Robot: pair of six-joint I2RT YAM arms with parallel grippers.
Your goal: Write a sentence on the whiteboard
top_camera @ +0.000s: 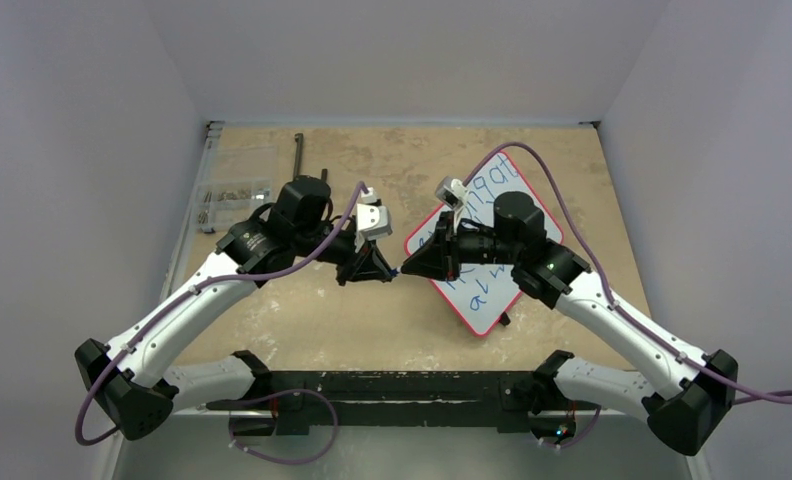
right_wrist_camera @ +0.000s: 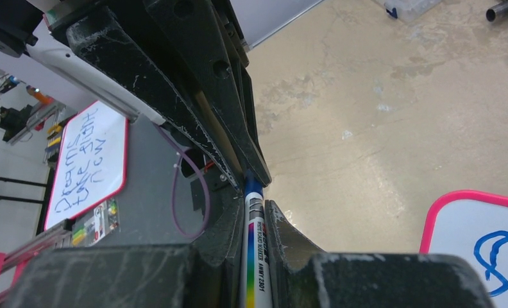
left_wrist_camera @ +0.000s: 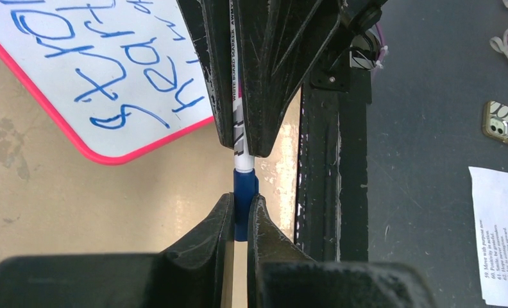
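The whiteboard (top_camera: 484,300) lies tilted like a diamond at right of centre, with its pink frame. The blue sentence (top_camera: 492,185) is partly hidden under my right arm. The board (left_wrist_camera: 110,38) and its blue letters (left_wrist_camera: 129,77) also show in the left wrist view, and a board corner (right_wrist_camera: 476,231) shows in the right wrist view. My two grippers meet tip to tip left of the board. My right gripper (right_wrist_camera: 256,205) is shut on the white marker barrel (right_wrist_camera: 258,263). My left gripper (left_wrist_camera: 240,202) is shut on the blue cap (left_wrist_camera: 244,189), which sits on the barrel's end.
A clear box of small parts (top_camera: 234,195) and a black rod (top_camera: 299,155) lie at the back left. The black frame (top_camera: 392,385) runs along the near edge. Off the table are a second whiteboard (right_wrist_camera: 88,163), a phone (left_wrist_camera: 505,125) and a printed sheet (left_wrist_camera: 498,231).
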